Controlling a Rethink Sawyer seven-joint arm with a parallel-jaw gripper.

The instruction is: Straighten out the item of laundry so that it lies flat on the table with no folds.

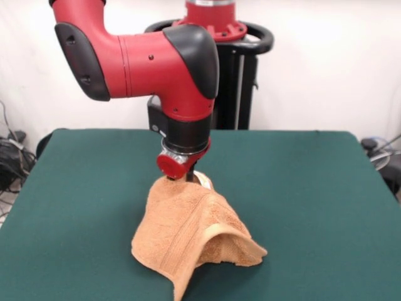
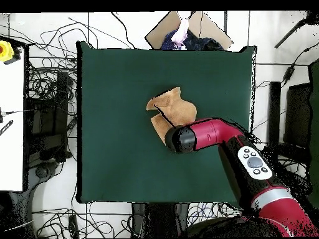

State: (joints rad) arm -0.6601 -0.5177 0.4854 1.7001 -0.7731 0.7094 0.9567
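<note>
The orange-tan towel (image 1: 188, 235) stands like a tent near the middle of the dark green table (image 1: 313, 188). Its peak is right by my gripper (image 1: 190, 179), and its lower edges rest on the felt, folded and bunched. The gripper is open at that top part of the cloth, with the fingertips mostly buried in it. From overhead the towel (image 2: 173, 109) shows as a crumpled patch just beyond the arm's wrist (image 2: 180, 138), which hides the gripper itself. The table (image 2: 112, 93) extends well past the towel on all sides.
An open cardboard box (image 2: 187, 31) with cloth in it sits beyond the table's far edge in the overhead view. Cables lie on the floor around the table, and a white surface (image 2: 12, 124) stands at the left. The black pedestal (image 1: 241, 75) rises behind the arm.
</note>
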